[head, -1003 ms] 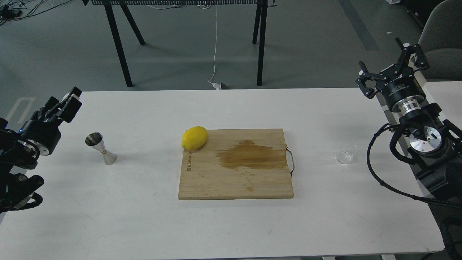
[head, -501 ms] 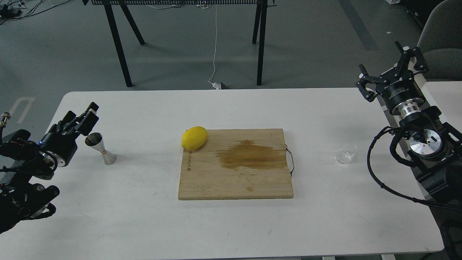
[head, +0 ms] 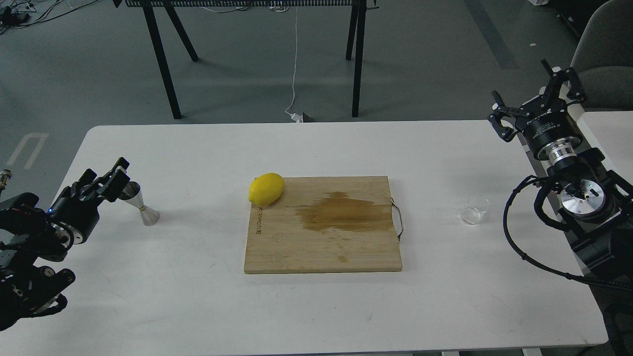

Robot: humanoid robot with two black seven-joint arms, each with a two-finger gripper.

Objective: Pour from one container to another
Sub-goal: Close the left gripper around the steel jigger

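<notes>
The left gripper (head: pixel 110 179) sits just left of the jigger (head: pixel 138 203), its tips against the rim; it is spread open. The right gripper (head: pixel 536 106) is spread wide and empty, well above the cup (head: pixel 474 209) on the table (head: pixel 198 306). A lemon (head: pixel 266 189) rests on the board (head: pixel 324 247) between them.

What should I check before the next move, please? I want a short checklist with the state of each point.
1. Jigger upright on the table: ok.
2. Left gripper close beside the jigger's upper cup: ok; whether it touches, cannot tell.
3. Left gripper open enough for the jigger: cannot tell, its fingers appear dark and partly overlapping.
4. Glass cup upright, right of the board: ok.
5. Right gripper open: ok, but not ok for grasping, since it is raised well behind the cup.
6. Liquid in the cup: cannot tell.
</notes>
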